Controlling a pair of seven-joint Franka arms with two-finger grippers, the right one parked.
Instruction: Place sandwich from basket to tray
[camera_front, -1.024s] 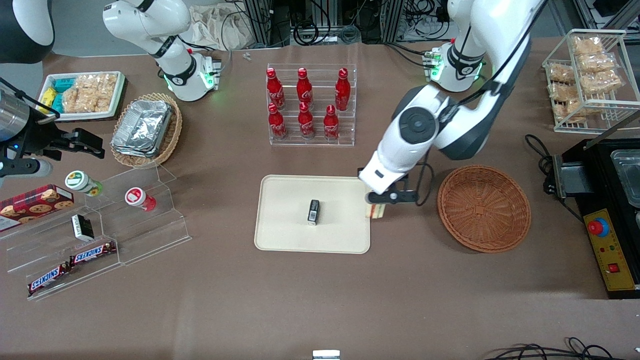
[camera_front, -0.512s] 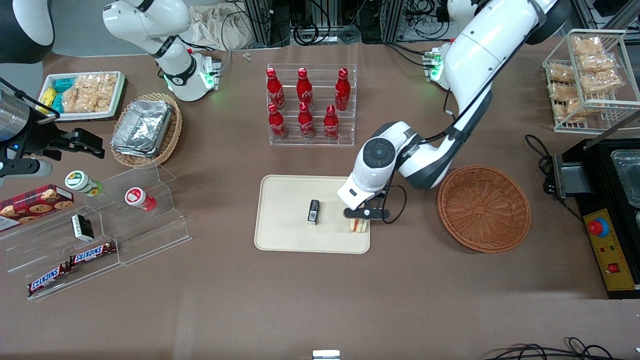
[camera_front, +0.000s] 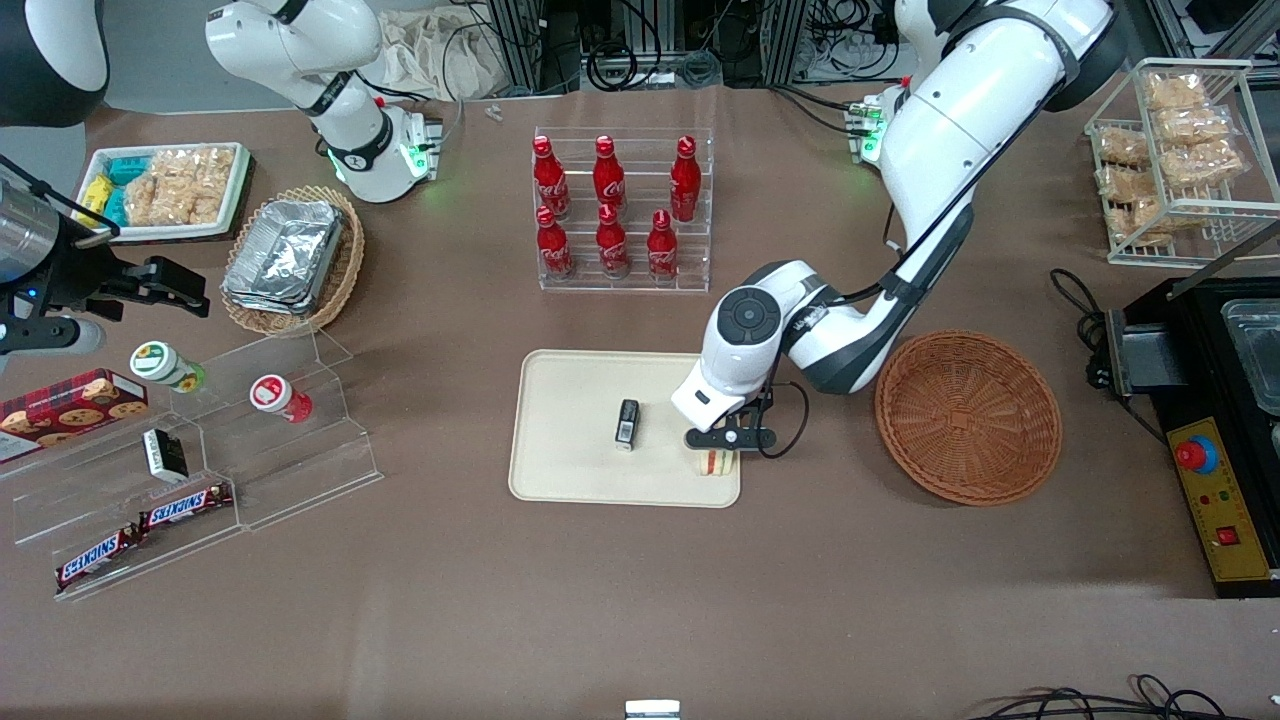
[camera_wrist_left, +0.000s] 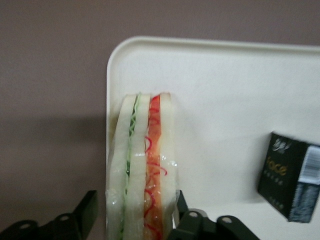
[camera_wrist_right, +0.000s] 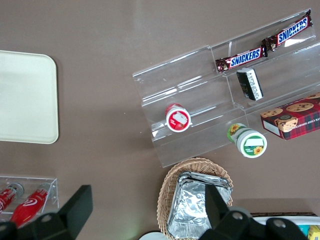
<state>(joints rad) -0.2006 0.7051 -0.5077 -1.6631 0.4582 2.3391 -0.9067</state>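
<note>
The sandwich (camera_front: 715, 462), pale bread with red and green filling, stands on its edge on the cream tray (camera_front: 570, 400), at the corner nearest the front camera and the basket. My left gripper (camera_front: 728, 440) sits low over it. In the left wrist view the sandwich (camera_wrist_left: 142, 170) stands between the fingers (camera_wrist_left: 87, 205) on the tray (camera_wrist_left: 225, 90). One finger is a little apart from the bread and the other is against it, so the gripper (camera_wrist_left: 134, 202) is open. The reddish-brown wicker basket (camera_front: 968, 416) lies empty beside the tray, toward the working arm's end.
A small black box (camera_front: 627, 424) stands mid-tray, close to the sandwich. A clear rack of red bottles (camera_front: 622, 210) is farther from the front camera than the tray. A black machine (camera_front: 1215, 420) sits next to the basket, and acrylic steps with snacks (camera_front: 190, 470) lie toward the parked arm's end.
My gripper carried the sandwich from just off the tray's edge to over the tray's corner, then lowered it onto the tray. The fingers have loosened around it.
</note>
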